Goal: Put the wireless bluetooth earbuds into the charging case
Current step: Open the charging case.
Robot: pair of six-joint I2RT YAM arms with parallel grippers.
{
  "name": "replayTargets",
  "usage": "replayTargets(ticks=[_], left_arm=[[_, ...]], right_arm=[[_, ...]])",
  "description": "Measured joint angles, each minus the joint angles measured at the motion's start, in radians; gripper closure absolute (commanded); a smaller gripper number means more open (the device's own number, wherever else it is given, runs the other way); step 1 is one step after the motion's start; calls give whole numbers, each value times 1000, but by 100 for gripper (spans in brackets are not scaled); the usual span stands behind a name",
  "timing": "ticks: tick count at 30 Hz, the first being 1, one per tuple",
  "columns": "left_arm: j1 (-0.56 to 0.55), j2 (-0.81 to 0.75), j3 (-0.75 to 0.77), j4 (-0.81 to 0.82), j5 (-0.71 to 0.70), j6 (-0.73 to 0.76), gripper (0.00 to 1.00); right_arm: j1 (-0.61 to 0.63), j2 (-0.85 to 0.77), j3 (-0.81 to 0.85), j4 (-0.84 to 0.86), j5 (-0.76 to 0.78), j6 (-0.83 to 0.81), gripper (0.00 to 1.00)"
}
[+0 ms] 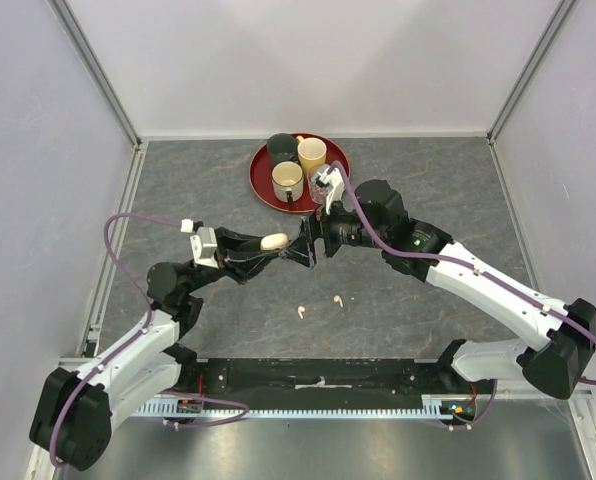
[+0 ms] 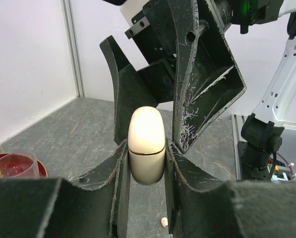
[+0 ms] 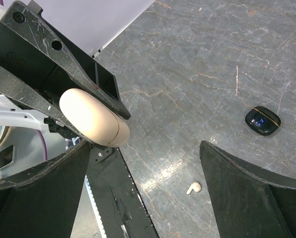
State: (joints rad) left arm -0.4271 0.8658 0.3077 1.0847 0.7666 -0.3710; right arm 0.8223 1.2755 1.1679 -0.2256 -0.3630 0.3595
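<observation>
Cream-white and shut along its gold seam, the charging case (image 2: pixel 147 139) was gripped between the fingers of the left gripper (image 1: pixel 275 244). We saw that gripper clamped on the case's lower half, holding it off the grey, marble-veined tabletop (image 1: pixel 438 180) near its middle. The right gripper (image 1: pixel 312 244) faced it from the right with its jaws spread wide and nothing between them. Its fingertips were close to the case's top, and we could not tell whether either touched it.

Two cream-white earbuds lay loose on the tabletop on the near side of both grippers: the left earbud (image 1: pixel 301 311) and the right earbud (image 1: pixel 337 300), near each other but apart. From the right wrist camera we also made out a black case (image 3: pixel 262 120), closed and ringed with a gold band. It rested flat on the tabletop, well apart from the one earbud in that view.

At the far side sat a round red tray (image 1: pixel 260 178) bearing a dark green cup (image 1: pixel 281 148), a yellow cup (image 1: pixel 312 154) and a pale cup (image 1: pixel 287 180), each upright.
</observation>
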Motion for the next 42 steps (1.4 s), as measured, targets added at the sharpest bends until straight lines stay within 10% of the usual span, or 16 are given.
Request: replayTargets(ticks=[42], left_arm=[[-1, -70, -1, -82, 49, 21, 98]], right_arm=[[-11, 20, 0, 155, 37, 167, 2]])
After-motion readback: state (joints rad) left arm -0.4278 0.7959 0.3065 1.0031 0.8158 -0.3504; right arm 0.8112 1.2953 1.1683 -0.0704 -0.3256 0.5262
